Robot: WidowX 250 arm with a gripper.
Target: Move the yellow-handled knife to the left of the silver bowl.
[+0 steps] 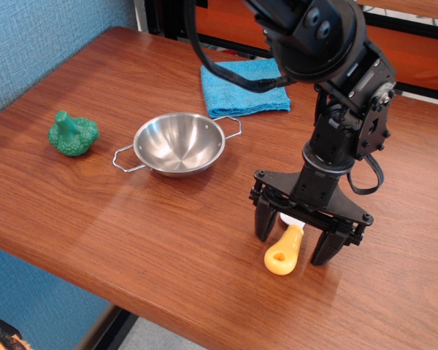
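Note:
The yellow-handled knife [285, 252] lies on the wooden table [168, 233] at the front right; only its yellow handle and a sliver of pale blade show. My gripper [295, 239] is open and lowered over it, one finger on each side of the handle near the blade, which it mostly hides. The silver bowl [179, 142] stands upright left of centre with its two wire handles, well left of the gripper and empty.
A green toy broccoli [73, 133] sits left of the bowl. A folded blue cloth [243, 86] lies behind the bowl. The table's front edge runs well below and to the left of the knife. A blue wall borders the left side.

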